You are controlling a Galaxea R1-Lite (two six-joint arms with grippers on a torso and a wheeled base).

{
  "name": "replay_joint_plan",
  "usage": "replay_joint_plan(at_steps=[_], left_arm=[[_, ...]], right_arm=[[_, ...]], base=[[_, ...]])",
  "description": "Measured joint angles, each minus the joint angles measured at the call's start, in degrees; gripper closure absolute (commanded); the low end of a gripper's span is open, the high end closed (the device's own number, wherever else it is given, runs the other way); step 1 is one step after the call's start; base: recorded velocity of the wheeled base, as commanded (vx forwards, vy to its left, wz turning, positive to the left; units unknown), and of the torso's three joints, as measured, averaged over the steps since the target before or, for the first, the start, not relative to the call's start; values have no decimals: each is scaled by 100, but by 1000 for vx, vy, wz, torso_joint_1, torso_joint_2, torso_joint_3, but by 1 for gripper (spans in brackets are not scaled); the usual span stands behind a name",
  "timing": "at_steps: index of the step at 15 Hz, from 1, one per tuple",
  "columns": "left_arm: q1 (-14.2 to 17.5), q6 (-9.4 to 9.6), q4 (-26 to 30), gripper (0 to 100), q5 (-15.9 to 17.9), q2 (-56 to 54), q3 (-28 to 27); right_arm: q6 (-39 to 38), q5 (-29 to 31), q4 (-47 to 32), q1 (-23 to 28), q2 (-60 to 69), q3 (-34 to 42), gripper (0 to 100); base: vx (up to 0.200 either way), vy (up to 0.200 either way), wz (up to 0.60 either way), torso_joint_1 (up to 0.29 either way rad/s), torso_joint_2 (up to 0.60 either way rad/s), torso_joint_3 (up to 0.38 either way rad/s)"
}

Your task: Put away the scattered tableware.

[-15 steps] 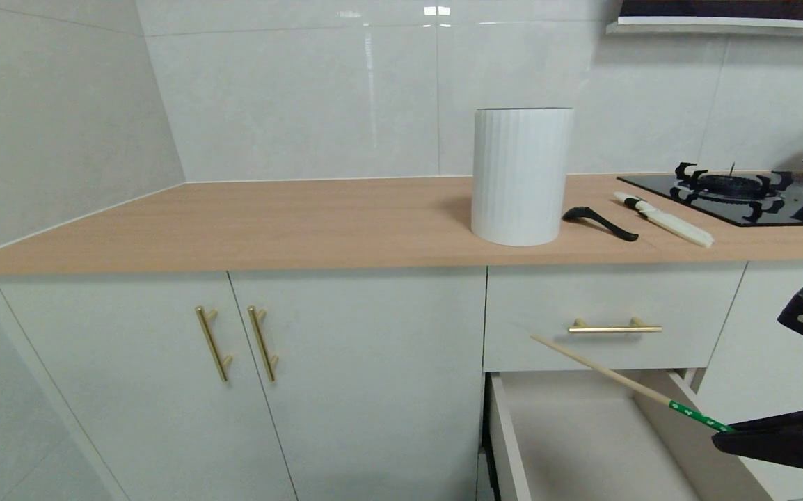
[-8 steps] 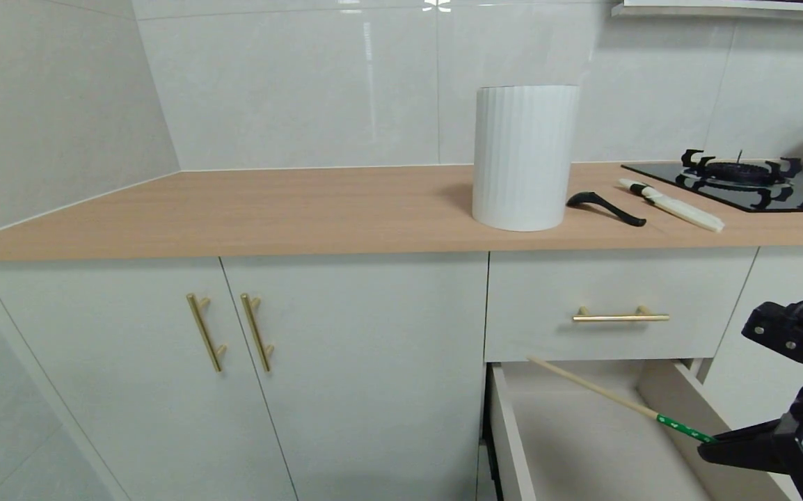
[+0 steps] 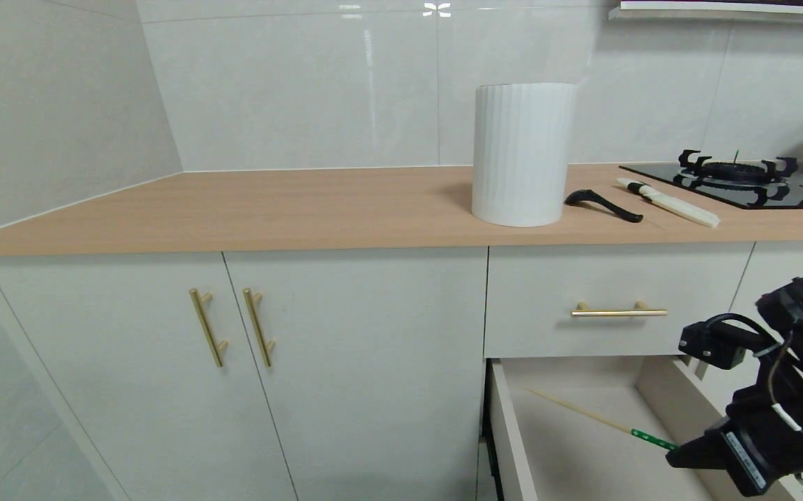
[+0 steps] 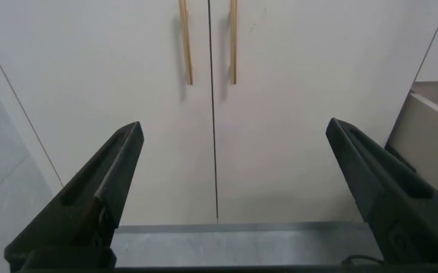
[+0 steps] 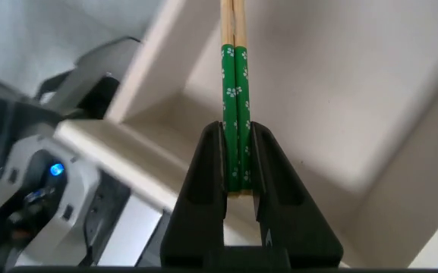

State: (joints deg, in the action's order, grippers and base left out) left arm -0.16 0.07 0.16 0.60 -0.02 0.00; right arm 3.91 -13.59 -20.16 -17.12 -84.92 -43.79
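The left gripper point(image 4: 234, 130) hangs facing the white double cabinet doors with brass bar handles point(image 3: 346, 362), fingers spread wide with nothing between them; on the wooden countertop point(image 3: 304, 209) a tall white ribbed cylindrical holder point(image 3: 522, 154) stands near a black curved utensil point(image 3: 603, 206) and a cream knife-like utensil point(image 3: 669, 204), both not yet put away; below, in the open white drawer point(image 3: 508, 431), the right gripper point(image 3: 676, 452) pinches the pair of bamboo chopsticks with green patterned ends point(image 3: 589, 416) by those ends, tips slanting low over the drawer floor, likely so they can be laid flat.

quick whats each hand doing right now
Left hand: open, empty.
Right hand: closed, holding the chopsticks.
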Motion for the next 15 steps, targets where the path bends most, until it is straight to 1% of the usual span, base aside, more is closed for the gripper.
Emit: replay_joint_plan(at_steps=[4,6,9,12,15], left_arm=[[0,2,0,0,-5,0,0],[5,2,0,0,0,0,0],[0,2,2,0,0,0,0],[0,0,2,0,2,0,0],[0,2,2,0,0,0,0]], right_arm=[[-796,380,254,-5,-1259,-362,100],[-1097,519,607,-9,-1866,-550,100],[-1346,840,1078,-77,-2776,-819,100],[-1699,1247,1223,-367,-3644,-1219,100],[-2099,1940,1535,-750,-4289,-1415,100]], base=[[0,0,0,0,0,0],[0,0,0,0,0,0],[0,0,0,0,0,0],[0,0,0,0,0,0],[0,0,0,0,0,0]])
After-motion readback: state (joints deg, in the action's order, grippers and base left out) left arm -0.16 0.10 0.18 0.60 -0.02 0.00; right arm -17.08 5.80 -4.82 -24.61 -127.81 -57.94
